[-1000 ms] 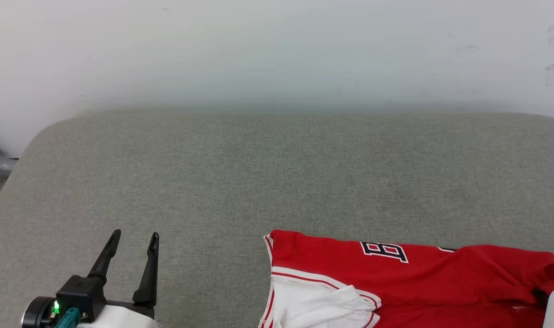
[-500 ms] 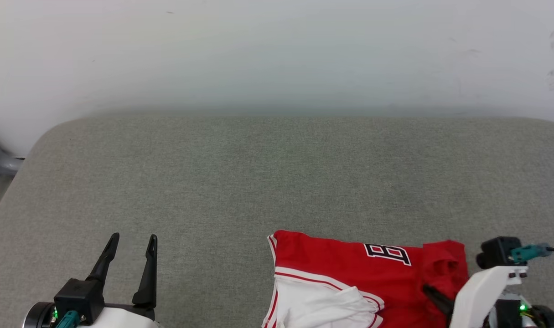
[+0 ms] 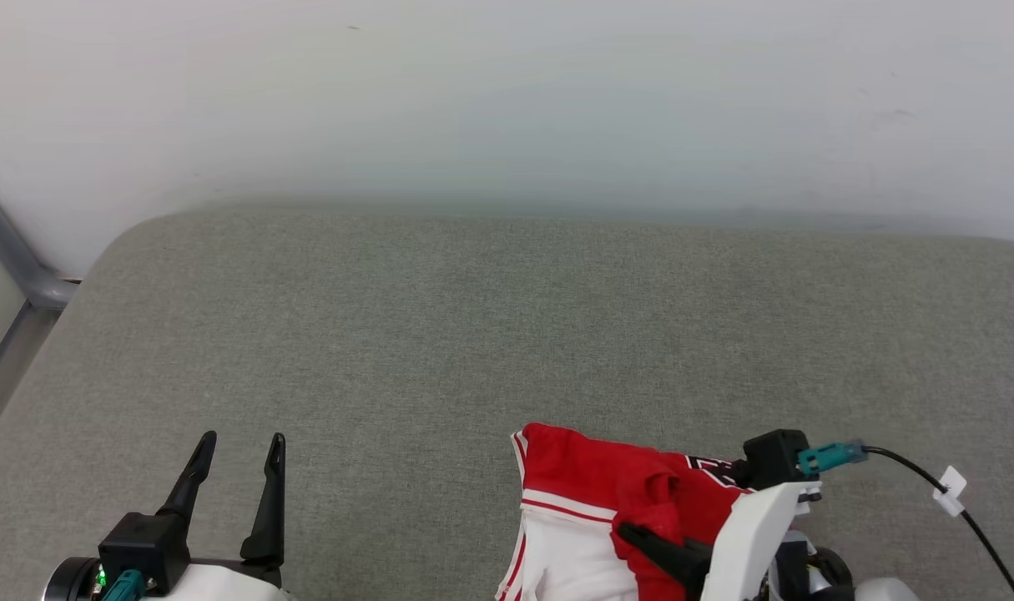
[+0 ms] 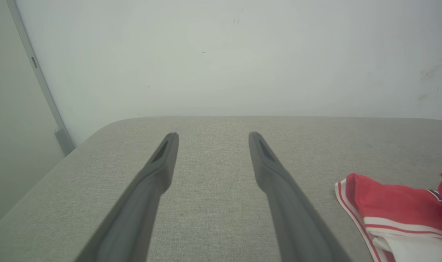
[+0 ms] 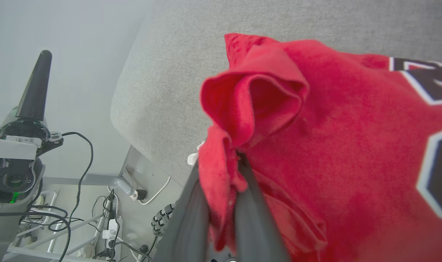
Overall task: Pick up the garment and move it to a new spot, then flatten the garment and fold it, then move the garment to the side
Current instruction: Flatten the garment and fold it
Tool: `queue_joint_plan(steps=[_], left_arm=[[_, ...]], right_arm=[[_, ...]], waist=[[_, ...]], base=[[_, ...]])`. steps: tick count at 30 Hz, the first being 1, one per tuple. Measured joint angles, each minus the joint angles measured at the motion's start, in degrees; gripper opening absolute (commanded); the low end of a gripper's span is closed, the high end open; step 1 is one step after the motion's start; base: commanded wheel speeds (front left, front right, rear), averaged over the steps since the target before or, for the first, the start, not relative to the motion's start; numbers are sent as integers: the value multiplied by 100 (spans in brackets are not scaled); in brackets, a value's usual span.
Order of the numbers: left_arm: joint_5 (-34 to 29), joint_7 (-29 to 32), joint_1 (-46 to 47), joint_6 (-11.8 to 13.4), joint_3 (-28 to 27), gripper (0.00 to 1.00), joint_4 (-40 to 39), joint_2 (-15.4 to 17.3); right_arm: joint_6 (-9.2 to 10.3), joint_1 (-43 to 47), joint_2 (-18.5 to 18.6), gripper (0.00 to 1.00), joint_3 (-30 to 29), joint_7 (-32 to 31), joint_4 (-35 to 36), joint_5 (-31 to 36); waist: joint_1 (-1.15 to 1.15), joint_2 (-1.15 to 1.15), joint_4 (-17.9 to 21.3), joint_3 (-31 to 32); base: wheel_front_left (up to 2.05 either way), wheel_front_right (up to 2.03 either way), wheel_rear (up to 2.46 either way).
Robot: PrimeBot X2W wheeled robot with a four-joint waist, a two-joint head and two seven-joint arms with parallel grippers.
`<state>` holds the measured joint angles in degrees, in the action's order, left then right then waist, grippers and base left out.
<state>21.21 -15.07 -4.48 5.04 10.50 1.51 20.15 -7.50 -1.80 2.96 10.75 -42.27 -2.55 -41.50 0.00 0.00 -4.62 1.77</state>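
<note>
One garment point(image 3: 590, 477) lies on the grey cloth-covered worktop point(image 3: 490, 334), at its near edge and right of the middle. It is mostly flat, with its right end folded over to the left. Its red body faces up, and one white sleeve point(image 3: 565, 551) with red-and-white striped trim lies against the near edge. Only a scrap of the black, white-outlined lettering point(image 5: 430, 82) shows, beside the right arm.

Two pincers are in view, each with two long dark fingers. The right pincer point(image 3: 633, 532) is over the garment at the near edge. In the right wrist view its two fingers point(image 5: 255, 218) stand narrow, pressed on a raised fold of red cloth pinched between them. One black cable point(image 3: 915, 476) with one white tag point(image 3: 949, 484) runs from the teal plug on that wrist.

The left pincer point(image 3: 244, 440) is near the worktop's near left corner, well apart from the garment. Its two fingers point(image 4: 275, 182) are spread wide with nothing between them but bare grey cloth below.

A pale wall point(image 3: 507, 100) stands behind the far edge.
</note>
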Motion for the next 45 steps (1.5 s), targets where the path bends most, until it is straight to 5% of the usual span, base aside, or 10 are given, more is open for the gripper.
queue_joint_plan(steps=[12, 13, 14, 24, 28, 33, 45], left_arm=[[-109, 1, 0, -132, -68, 100, 67, -104], [-126, 1, 0, -137, -70, 100, 69, -110], [-131, 1, 1, -147, -75, 100, 70, -115], [-181, 1, 0, -237, -160, 100, 66, -174], [-219, 1, 0, -256, -180, 100, 54, -214], [-249, 0, 1, -313, -185, 100, 23, -287], [-327, 0, 108, -479, -214, 100, -42, -532]], right_arm=[[0, -792, -4, 0, 637, 1271, -1670, -414], [0, -855, -2, 21, 701, 1311, -1792, -449], [0, -910, 1, 100, 784, 1374, -1886, -501], [0, -1137, -11, 100, 1745, 1621, -1474, -399], [0, -1154, -7, 100, 1401, 1683, -1239, -56], [0, -1433, 27, 100, 984, 1824, -860, 1204], [0, -1308, 1289, 100, -131, 3101, -275, 2764]], waist=[[0, 0, -152, -1], [0, 0, -162, -9], [0, 0, -171, -17], [0, 0, -162, -23], [0, 0, -103, -16], [0, 0, -5, -53], [0, 0, 197, -208]], base=[[0, 0, 0], [0, 0, 0], [0, 0, 0], [0, 0, 0], [0, 0, 0], [0, 0, 0], [0, 0, 0]])
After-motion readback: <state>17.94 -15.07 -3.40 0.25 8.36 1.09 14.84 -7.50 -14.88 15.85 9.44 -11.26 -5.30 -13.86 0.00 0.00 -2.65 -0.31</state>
